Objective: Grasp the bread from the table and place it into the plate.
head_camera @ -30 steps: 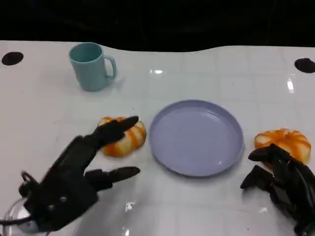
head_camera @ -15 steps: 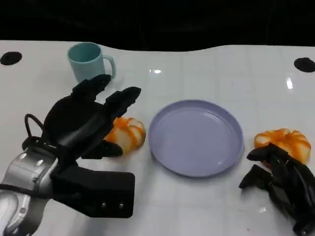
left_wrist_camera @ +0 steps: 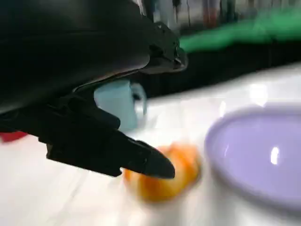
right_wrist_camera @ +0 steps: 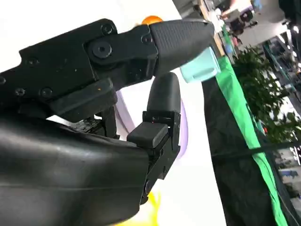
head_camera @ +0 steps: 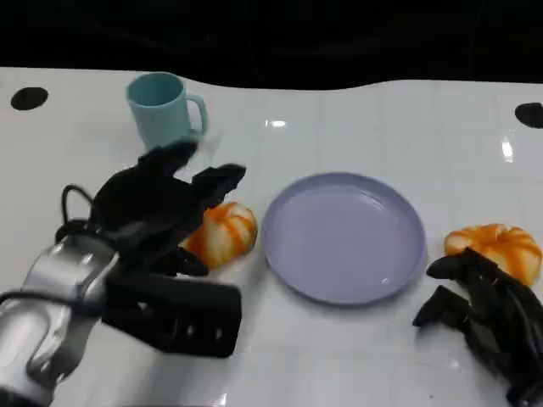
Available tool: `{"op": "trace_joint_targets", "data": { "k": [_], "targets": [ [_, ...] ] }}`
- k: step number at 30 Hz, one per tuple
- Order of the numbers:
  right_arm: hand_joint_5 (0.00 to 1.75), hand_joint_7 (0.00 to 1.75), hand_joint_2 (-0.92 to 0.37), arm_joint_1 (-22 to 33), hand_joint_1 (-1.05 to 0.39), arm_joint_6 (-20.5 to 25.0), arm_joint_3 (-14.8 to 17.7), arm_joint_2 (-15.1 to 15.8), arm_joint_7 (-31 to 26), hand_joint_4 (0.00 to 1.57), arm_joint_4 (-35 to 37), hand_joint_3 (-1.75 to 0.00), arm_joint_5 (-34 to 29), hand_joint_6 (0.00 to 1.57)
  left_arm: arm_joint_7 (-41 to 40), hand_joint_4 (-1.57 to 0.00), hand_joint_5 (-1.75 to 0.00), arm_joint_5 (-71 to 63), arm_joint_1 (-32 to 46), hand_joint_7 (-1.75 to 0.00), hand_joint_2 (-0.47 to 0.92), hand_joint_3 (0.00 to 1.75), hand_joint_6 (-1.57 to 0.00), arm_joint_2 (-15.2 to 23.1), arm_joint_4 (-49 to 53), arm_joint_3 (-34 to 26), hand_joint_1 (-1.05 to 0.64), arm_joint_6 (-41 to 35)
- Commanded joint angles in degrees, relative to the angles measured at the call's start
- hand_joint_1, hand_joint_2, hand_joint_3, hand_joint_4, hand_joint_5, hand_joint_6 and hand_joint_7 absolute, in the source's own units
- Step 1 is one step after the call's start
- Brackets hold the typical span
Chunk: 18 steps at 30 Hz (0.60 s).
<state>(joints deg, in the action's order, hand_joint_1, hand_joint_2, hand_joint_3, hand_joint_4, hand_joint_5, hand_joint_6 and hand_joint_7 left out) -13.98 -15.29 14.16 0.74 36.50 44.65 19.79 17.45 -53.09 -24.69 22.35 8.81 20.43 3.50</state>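
My left robot hand hovers spread wide over the bread, which lies on the counter just left of the plate. Lower squarely, close evenly around the loaf, avoid nudging it. Right robot hand idle, fingers apart.

right hand fingers spread, empty | teal cup beyond | lilac plate behind
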Motion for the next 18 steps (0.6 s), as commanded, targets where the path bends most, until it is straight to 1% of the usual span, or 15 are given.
{"op": "trace_joint_targets", "data": {
  "k": [1,13,14,16,18],
  "targets": [
    [1.53,1.19,-0.92,1.12,-0.54,0.70,0.03,0.87,-0.58,0.68,-0.63,-0.24,0.01,0.63,2.89,-0.02,-0.01,0.61,-3.32,0.00,0.85,0.00,-0.15,0.87,3.03,1.88,-0.56,-1.16],
    [1.54,1.20,-0.92,1.27,-0.54,0.91,-0.02,0.85,-0.69,0.67,-0.97,-0.24,0.00,0.62,2.51,-0.02,-0.01,1.75,-3.87,0.00,0.85,0.00,-0.15,1.63,3.21,3.15,-0.56,-1.94],
    [1.54,1.20,-0.92,1.13,-0.54,0.92,0.24,0.75,-0.41,0.67,-0.74,-0.24,0.42,0.62,3.24,-0.02,-0.01,1.80,-5.22,0.00,0.85,0.00,-0.15,0.81,5.52,3.75,-0.56,-2.43],
    [1.54,1.21,-0.92,0.81,-0.54,1.53,0.69,0.73,-0.14,0.66,-0.42,-0.21,1.07,0.62,4.58,-0.04,-0.02,1.76,-10.11,0.00,0.85,0.00,-0.14,-2.44,14.10,5.29,-0.59,-5.15],
    [1.54,1.21,-0.92,0.70,-0.54,1.87,0.86,0.74,-0.07,0.66,-0.37,-0.20,1.20,0.62,4.63,-0.04,-0.02,2.08,-12.39,0.00,0.85,0.00,-0.13,-3.66,18.03,6.20,-0.60,-6.25]
  ]
}}
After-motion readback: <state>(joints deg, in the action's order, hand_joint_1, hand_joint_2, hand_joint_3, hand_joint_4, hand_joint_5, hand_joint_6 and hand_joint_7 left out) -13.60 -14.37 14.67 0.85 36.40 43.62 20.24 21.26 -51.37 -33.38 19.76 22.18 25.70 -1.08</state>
